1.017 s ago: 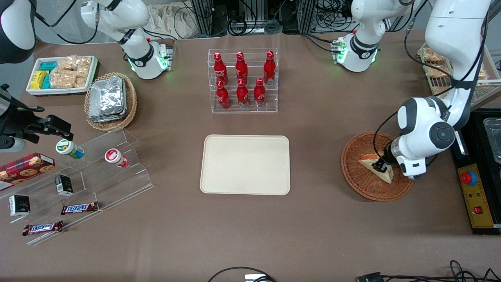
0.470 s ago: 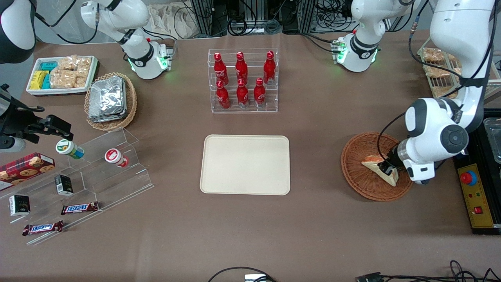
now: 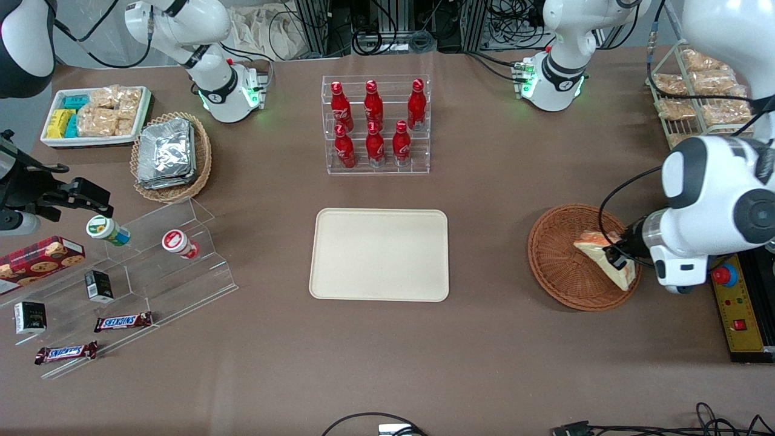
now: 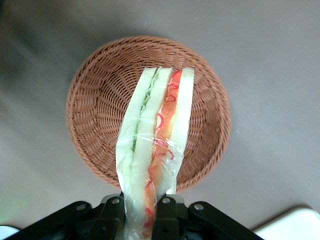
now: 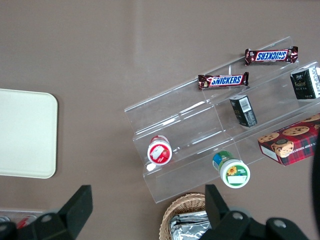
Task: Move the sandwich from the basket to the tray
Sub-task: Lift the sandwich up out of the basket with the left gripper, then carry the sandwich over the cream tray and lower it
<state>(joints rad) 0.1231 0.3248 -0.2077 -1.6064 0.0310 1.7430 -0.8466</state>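
My left gripper (image 3: 619,259) (image 4: 142,212) is shut on the sandwich (image 3: 602,257) (image 4: 155,150), a clear-wrapped wedge of white bread with orange-red and green filling. The sandwich hangs in the air above the reddish-brown wicker basket (image 3: 560,260) (image 4: 95,107), over its side toward the working arm's end of the table. The basket itself holds nothing. The cream-beige tray (image 3: 379,254) (image 4: 292,225) lies flat and bare near the middle of the table.
A clear rack of red bottles (image 3: 376,124) stands farther from the front camera than the tray. A black control box with a red button (image 3: 725,275) sits beside the basket at the table's edge. A wire rack of snack packs (image 3: 696,97) stands farther away.
The gripper has risen with the sandwich, lifting it off the basket floor and drifting toward the working arm's end of the table. The arm's wrist has swung the same way.
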